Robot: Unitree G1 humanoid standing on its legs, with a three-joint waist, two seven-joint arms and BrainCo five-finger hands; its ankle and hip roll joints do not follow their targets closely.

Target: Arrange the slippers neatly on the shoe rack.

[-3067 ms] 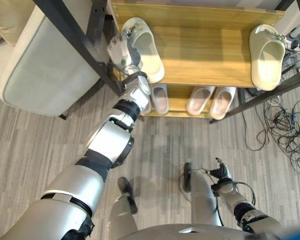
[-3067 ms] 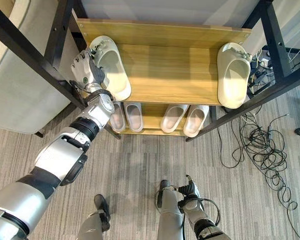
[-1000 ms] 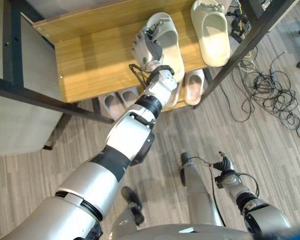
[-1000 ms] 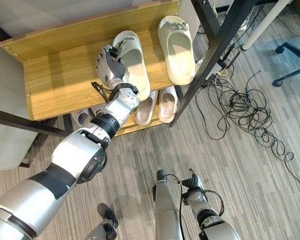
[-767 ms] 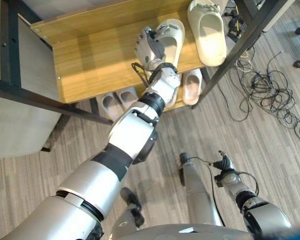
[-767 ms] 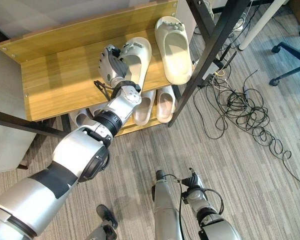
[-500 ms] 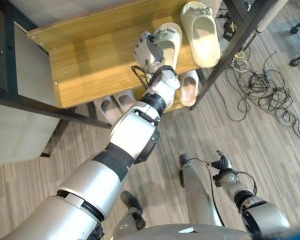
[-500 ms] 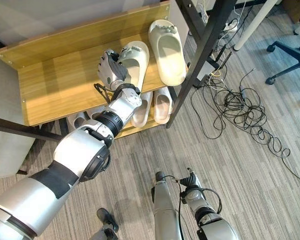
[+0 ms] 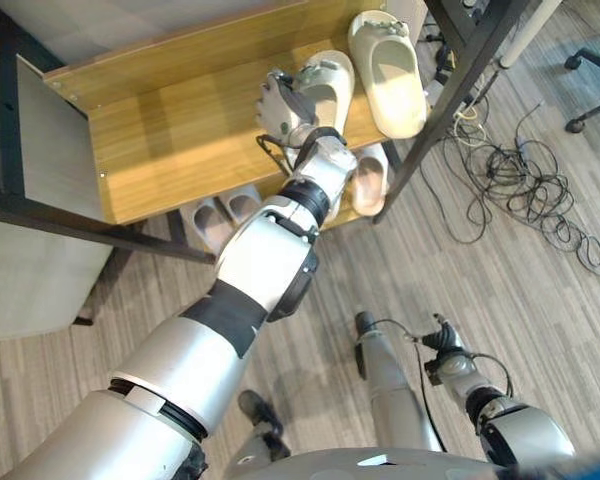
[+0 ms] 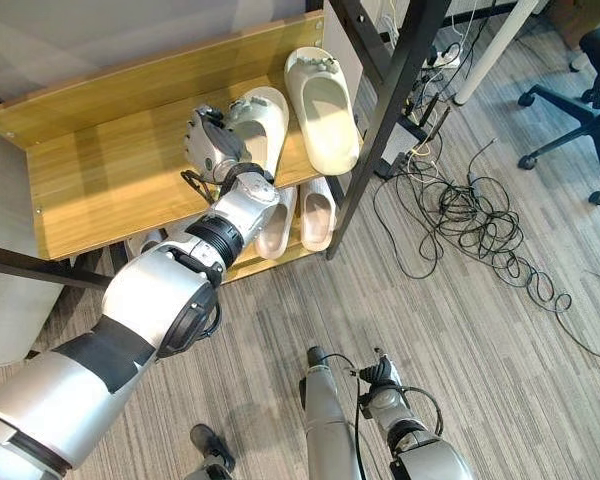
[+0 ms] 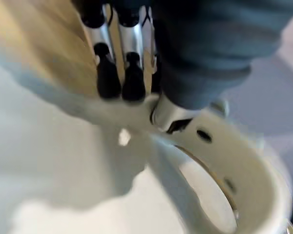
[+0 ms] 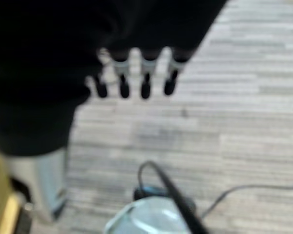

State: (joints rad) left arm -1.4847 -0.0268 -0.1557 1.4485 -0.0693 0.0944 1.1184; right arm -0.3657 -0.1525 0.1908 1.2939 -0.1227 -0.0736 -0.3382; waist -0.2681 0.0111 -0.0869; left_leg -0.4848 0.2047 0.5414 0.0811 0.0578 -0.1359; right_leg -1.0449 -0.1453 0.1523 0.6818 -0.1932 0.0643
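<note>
On the wooden top shelf (image 9: 180, 130) of the shoe rack lie two cream slippers. My left hand (image 9: 280, 105) is shut on the side wall of the left slipper (image 9: 325, 80). In the left wrist view its fingers (image 11: 115, 73) lie on the outside of the slipper's rim (image 11: 210, 161) and the thumb sits inside. This slipper lies slanted, its toe close to the second slipper (image 9: 388, 60) at the shelf's right end. My right hand (image 9: 438, 342) hangs low over the floor, fingers (image 12: 132, 83) relaxed and empty.
The lower shelf holds pale pink slippers: a pair at the left (image 9: 220, 212) and others at the right (image 9: 370, 175). A black frame post (image 9: 450, 80) crosses by the shelf's right end. Tangled cables (image 9: 520, 190) and a chair base (image 10: 580, 90) are on the floor to the right.
The camera has shifted. My left hand has carried the slipper from the shelf's left end to beside the right slipper, and its toe has turned toward that slipper. The right hand stays low.
</note>
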